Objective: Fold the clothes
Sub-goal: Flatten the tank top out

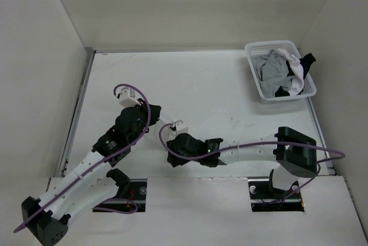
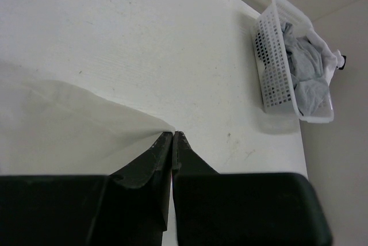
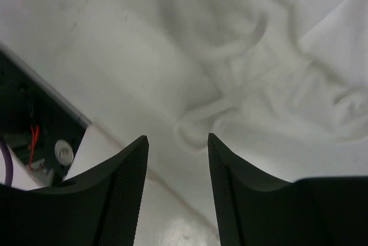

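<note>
Pale plain walls (image 1: 34,56) are closing in the white table (image 1: 230,96) on the left, far and right sides, and a grey metal rail (image 1: 77,108) is running along the table's left edge. Two dark rectangular cut-outs (image 1: 133,191) are sitting in the table's near edge, the left one showing red wiring.

Left of the table's middle, the left gripper (image 2: 173,134) is pinching its black fingers together on a corner of the plain white thin fabric garment (image 2: 52,119), which is stretching away from the fingertips across the table. From above, the cloth is barely separating from the white surface.

To its right, the right gripper (image 3: 177,142) is hanging released over the garment's crumpled part, fingers spread with nothing between them. The narrow white strap loop (image 3: 198,120) is lying just beyond the gap. This part of the garment is resting on the table close to the left cut-out.

At the far right corner, the white plastic lattice basket (image 2: 273,68) is holding crumpled grey and black garments (image 1: 276,70), well apart from both arms.
</note>
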`<state>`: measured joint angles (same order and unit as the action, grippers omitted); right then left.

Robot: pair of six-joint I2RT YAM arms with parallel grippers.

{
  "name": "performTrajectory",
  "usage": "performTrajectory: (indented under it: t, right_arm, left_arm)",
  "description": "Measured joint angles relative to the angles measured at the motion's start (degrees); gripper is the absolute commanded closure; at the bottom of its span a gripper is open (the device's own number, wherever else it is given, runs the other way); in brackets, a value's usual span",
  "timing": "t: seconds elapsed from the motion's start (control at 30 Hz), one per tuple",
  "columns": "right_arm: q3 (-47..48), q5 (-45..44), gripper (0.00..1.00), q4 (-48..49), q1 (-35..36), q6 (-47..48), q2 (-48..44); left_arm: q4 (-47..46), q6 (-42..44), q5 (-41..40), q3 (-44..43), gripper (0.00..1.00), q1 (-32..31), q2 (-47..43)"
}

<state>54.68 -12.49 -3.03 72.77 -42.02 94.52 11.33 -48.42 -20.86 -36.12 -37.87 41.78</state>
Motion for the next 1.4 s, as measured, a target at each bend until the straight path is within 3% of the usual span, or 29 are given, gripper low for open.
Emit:
performTrajectory:
  t: [0.2, 0.37, 0.57, 0.67, 0.77, 0.87, 1.1, 1.23, 1.4]
  right_arm:
    - [-0.39, -0.63, 0.53, -3.85, 2.36, -4.33, 0.50]
    - [-0.39, -1.36, 0.64, -3.87, 1.81, -6.12, 4.31]
    - [0.15, -2.78, 1.00, -2.51, 1.84, -7.61, 6.49]
    - [-0.81, -4.61, 1.00, -2.49, 1.90, -8.37, 5.77]
    - [-5.75, -8.11, 1.00, -4.09, 2.23, -8.61, -1.70]
    - [-8.72, -11.80, 1.00, -9.57, 2.32, -8.57, -17.90]
    - [0.55, -17.81, 1.00, -16.96, 2.93, -4.52, -50.12]
    - [8.31, -18.64, 1.00, -19.37, 3.80, -1.75, -56.83]
    - [14.36, -18.67, 1.00, -20.90, 3.98, 1.84, -56.28]
  left_arm:
    - [0.00, 0.00, 0.15, 0.00, 1.00, 0.00, 0.00]
    - [0.00, 0.00, 0.22, 0.02, 1.00, 0.26, -0.48]
    - [0.04, 0.02, 0.35, 0.17, 1.00, 1.31, -2.51]
    - [0.04, 0.07, 0.37, 0.17, 1.00, 1.88, -3.65]
    - [0.07, 0.50, 0.37, 0.17, 1.00, 2.23, -4.74]
    - [0.20, 1.27, 0.37, -0.04, 1.00, 2.34, -6.12]
    - [3.17, 4.20, -1.05, -7.52, 1.00, 1.81, -11.72]
    - [3.98, 6.05, -2.67, -14.53, 1.00, 1.49, -15.67]
    - [4.63, 6.34, -3.56, -19.93, 1.00, 1.42, -19.08]
